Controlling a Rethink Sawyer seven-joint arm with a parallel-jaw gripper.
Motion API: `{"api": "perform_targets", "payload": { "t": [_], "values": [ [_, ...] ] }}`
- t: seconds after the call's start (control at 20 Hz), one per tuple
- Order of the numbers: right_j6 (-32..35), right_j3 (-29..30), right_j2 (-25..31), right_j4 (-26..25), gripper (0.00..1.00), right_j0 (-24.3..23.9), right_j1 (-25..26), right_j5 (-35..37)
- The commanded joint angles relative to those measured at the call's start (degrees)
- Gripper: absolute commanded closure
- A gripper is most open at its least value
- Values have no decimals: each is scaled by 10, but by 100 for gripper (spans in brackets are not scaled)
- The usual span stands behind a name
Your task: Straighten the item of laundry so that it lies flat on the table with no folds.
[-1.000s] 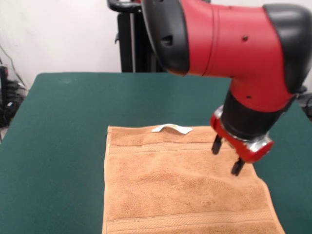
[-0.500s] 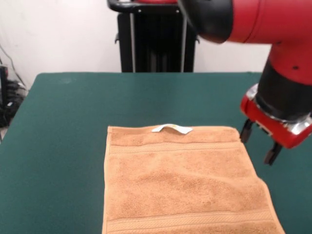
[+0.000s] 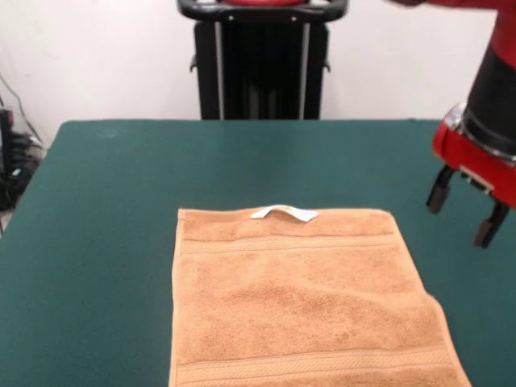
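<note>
Front view only: the towel (image 3: 302, 302) lies spread on the green table (image 3: 105, 242), running off the picture's lower edge, its white tag loop (image 3: 284, 213) at the far hem. One slight ripple shows along the towel's right edge. Gripper (image 3: 466, 210) hangs beside the towel's far right corner, clear of the cloth, fingers apart and holding nothing.

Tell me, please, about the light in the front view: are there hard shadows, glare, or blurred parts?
Front view: the light is soft and even, with no glare on the towel or the green table; the towel throws almost no shadow; only the white tag casts a faint one; the open pincer at the right edge looks slightly soft, its fingers dark.
</note>
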Motion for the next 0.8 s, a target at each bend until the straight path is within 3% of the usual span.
{"api": "perform_targets", "payload": {
  "t": [0.05, 0.4, 0.8],
  "values": [
    [-96, 119, 64, 11, 0, 32, -35, -1],
    [-63, 158, 61, 14, 0, 61, -66, -15],
    [-52, 125, 62, 18, 0, 73, -55, 7]
  ]
}}
